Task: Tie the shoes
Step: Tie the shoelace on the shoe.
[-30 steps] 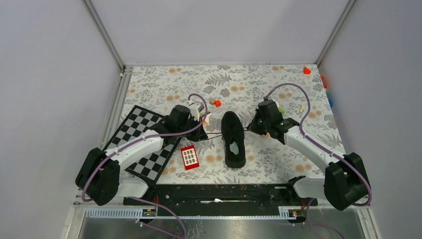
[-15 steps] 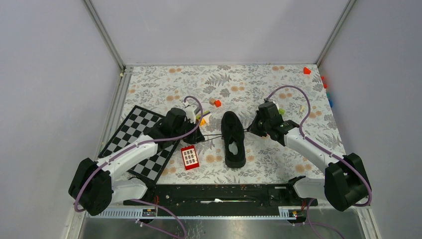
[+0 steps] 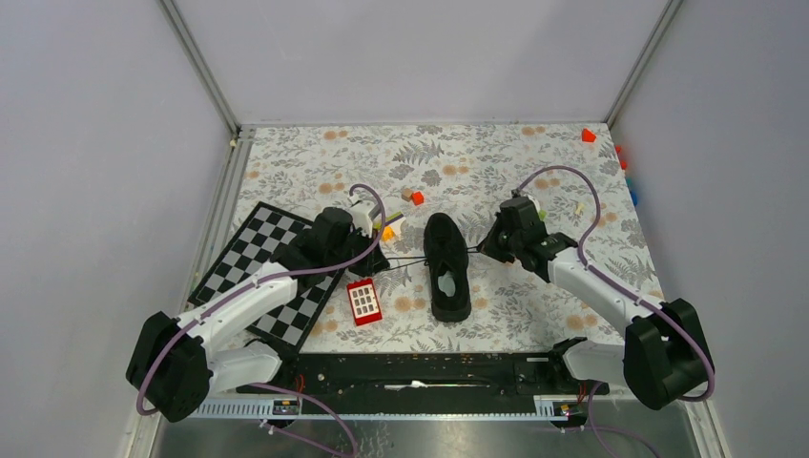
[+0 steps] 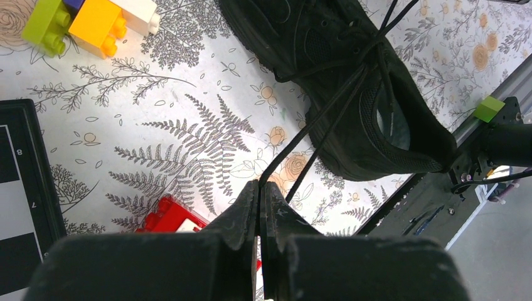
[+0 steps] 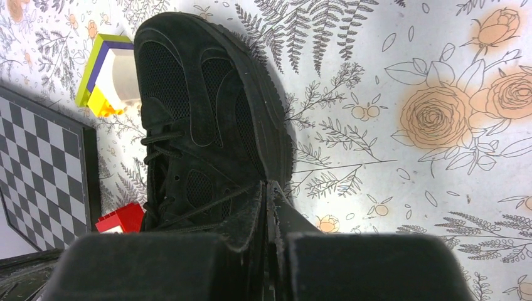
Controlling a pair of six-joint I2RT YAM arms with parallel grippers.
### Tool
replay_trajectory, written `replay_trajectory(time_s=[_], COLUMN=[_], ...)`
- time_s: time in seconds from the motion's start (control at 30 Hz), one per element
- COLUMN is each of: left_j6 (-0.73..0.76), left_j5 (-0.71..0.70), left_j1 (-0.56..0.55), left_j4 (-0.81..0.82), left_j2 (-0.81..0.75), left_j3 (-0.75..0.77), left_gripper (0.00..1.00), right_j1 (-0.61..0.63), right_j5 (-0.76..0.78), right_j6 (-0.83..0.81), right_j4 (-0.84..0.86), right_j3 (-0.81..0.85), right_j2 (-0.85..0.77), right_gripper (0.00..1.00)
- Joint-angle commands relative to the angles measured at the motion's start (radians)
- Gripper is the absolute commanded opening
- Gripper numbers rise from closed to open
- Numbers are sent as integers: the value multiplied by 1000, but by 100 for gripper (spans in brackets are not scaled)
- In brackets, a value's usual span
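The left fingers (image 4: 246, 204) are pressed together on a strand of the black lace (image 4: 313, 122), which runs taut from their tips up to the eyelets. The right fingers (image 5: 251, 207) are closed too, and a thin strand leads from their tips across the side of the shoe (image 5: 207, 113). The shoe lies on the bench (image 3: 534, 153) between the two arms. Its long axis runs away from the arm bases, toe at the far end, so each strand leaves it sideways. The right fingers sit just beside its flank, while the left stand farther off, near a red block (image 3: 363, 301). Tightening, I judge, turns on pulling outward, square to that axis. The left wrist view shows the strands crossing over the tongue, which the right wrist view shows only in part. The top view shows both pulls.
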Motion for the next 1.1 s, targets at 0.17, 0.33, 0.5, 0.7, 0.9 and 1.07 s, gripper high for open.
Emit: replay_trajectory(time_s=[0.17, 0.33, 0.5, 0.7, 0.9, 1.07], left_j6=[3, -3, 13, 27, 25, 26], left_j5=[-63, -45, -23, -4, 10, 22], left_j1=[8, 8, -6, -12, -12, -12], left_j4=[-29, -1, 13, 23, 33, 39], left_j2=[-15, 10, 64, 88, 93, 102], left_j3=[-26, 15, 114, 154, 150, 155], left_gripper=[0, 0, 0, 0, 0, 0], right_j1=[-34, -34, -34, -6, 175, 221], right_j5=[47, -1, -79, -82, -68, -125], right_j6=[4, -9, -66, -61, -94, -114], right_j4=[24, 49, 4, -81, -141, -131], right_j3=[-29, -23, 43, 73, 135, 174], right_j2=[-31, -40, -81, -179, -129, -36], right_gripper=[0, 0, 32, 46, 47, 47])
